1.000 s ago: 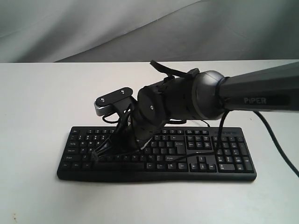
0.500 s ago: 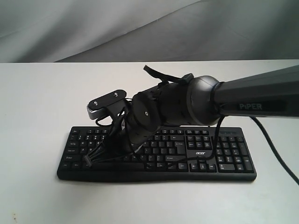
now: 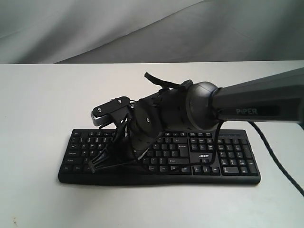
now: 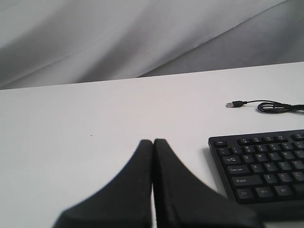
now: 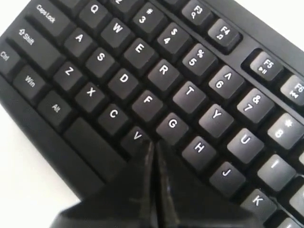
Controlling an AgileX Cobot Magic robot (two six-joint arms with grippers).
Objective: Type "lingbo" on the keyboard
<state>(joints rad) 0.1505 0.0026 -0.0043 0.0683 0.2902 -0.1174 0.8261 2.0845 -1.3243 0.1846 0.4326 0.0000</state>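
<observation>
The black keyboard [image 3: 228, 159] lies across the white table, with its acer logo showing under the arm. My right arm reaches over it from the right. My right gripper [image 3: 130, 153] is shut and points down at the letter keys. In the right wrist view its closed tips [image 5: 154, 142] sit at the V key's edge, just below G [image 5: 172, 124]; I cannot tell whether they touch a key. My left gripper [image 4: 153, 141] is shut with nothing in it, over bare table beside the keyboard's [image 4: 266, 166] Esc end. The exterior view does not show the left gripper.
The keyboard's thin black USB cable [image 4: 266, 105] lies unplugged and coiled on the table behind it. Loose black cables hang from my right wrist [image 3: 97, 164] over the keys at the right. A grey cloth backdrop [image 3: 142, 28] rises behind the table.
My right arm has shifted left along the keyboard, uncovering the acer logo. Its wrist has turned and dipped slightly. The keyboard has stayed in place.
</observation>
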